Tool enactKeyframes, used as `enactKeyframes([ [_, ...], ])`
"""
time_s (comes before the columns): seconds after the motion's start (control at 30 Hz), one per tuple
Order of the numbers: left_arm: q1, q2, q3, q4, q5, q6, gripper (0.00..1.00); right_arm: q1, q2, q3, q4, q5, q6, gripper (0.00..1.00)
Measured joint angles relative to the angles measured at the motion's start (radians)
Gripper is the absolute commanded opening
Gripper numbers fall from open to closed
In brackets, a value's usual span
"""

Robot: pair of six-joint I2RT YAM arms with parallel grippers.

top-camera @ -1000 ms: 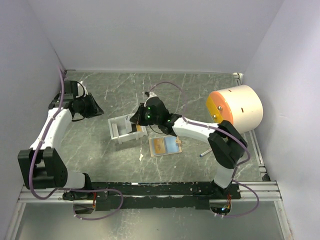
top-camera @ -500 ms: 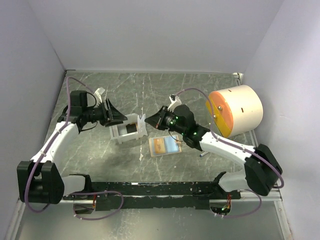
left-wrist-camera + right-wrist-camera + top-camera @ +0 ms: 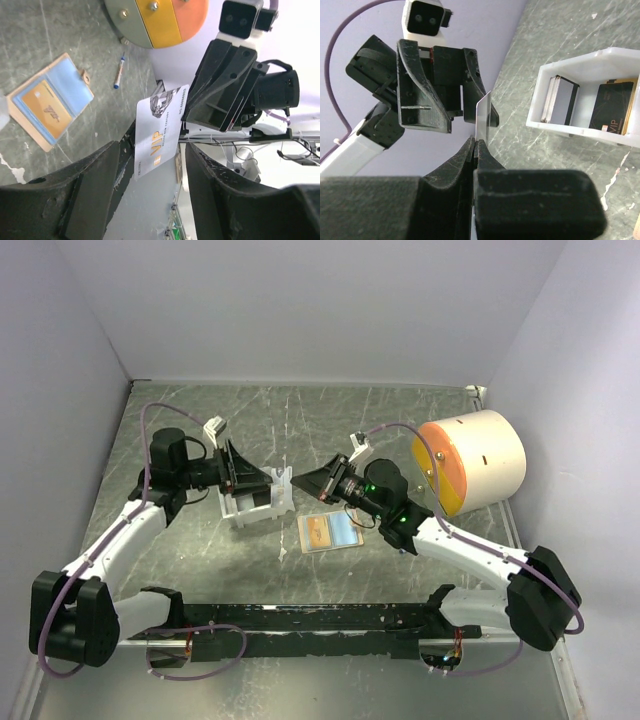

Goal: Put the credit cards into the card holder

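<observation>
My right gripper [image 3: 312, 481] is shut on a white VIP credit card [image 3: 283, 480] and holds it in the air above the white tray [image 3: 260, 514]. In the left wrist view the card [image 3: 160, 130] stands between my left gripper's open fingers [image 3: 95, 180]; I cannot tell if they touch it. My left gripper [image 3: 250, 476] is open and faces the right one. In the right wrist view the card [image 3: 485, 117] sticks up edge-on from my shut right gripper [image 3: 474, 142]. The tan card holder [image 3: 330, 532] lies open on the table with an orange card [image 3: 47, 107] in it.
The tray [image 3: 585, 132] holds several upright cards, grey ones [image 3: 560, 100] and a black one [image 3: 612, 107]. A large cream cylinder with an orange and yellow face [image 3: 470, 460] lies at the right. A thin pen [image 3: 118, 75] lies right of the card holder.
My right gripper has lifted the white card from the tray and turned it toward the left arm. My left gripper has moved right, over the tray, until its fingers flank the card.
</observation>
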Motion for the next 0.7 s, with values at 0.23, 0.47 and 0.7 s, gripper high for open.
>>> enactKeyframes([
  [0.23, -0.043, 0.009, -0.023, 0.06, -0.006, -0.073, 0.29, 0.0, 0.007, -0.01, 0.024, -0.012, 0.017, 0.0],
  [0.47, -0.05, 0.01, -0.032, 0.118, -0.012, -0.123, 0.07, -0.002, 0.012, -0.027, 0.003, -0.01, 0.015, 0.04],
  [0.7, -0.065, 0.01, -0.04, 0.061, -0.082, -0.08, 0.07, -0.002, -0.03, -0.02, -0.172, 0.048, -0.063, 0.41],
])
